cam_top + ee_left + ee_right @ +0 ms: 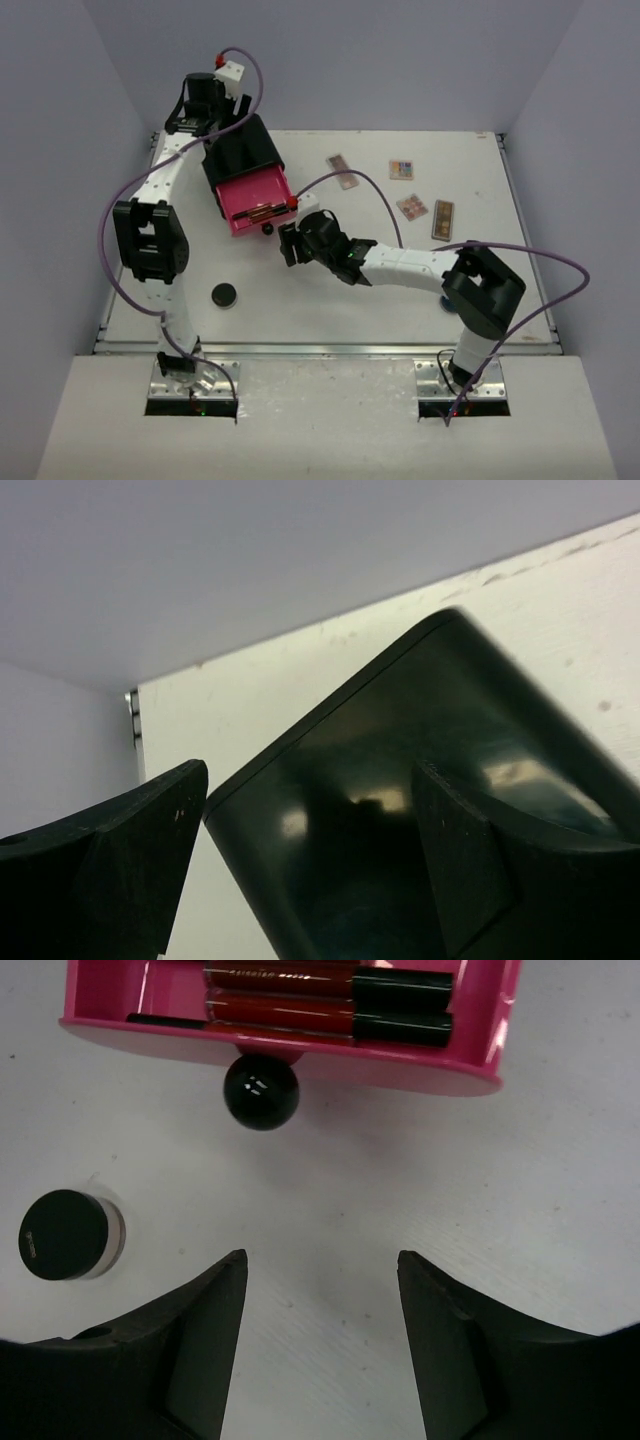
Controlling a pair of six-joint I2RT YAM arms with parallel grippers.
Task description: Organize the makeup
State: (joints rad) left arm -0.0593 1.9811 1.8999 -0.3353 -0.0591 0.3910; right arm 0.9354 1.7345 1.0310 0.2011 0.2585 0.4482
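The black chest (243,148) stands at the back left with its pink drawer (262,188) pulled out. Two red sticks (300,1005) lie in the drawer, also seen from above (258,214). A small round dark compact (65,1235) sits on the table in front of the drawer, left of my right gripper (320,1260), which is open and empty just short of the drawer's black knob (260,1092). My left gripper (312,770) is open, straddling the chest's back corner (400,810). Several flat palettes (341,170) (402,169) (412,207) (442,220) lie at the back right.
The round dark compact (224,295) lies near the left arm's lower link, towards the table's front edge. The right arm (400,265) stretches leftward across the middle of the table. Grey walls close in the back and both sides.
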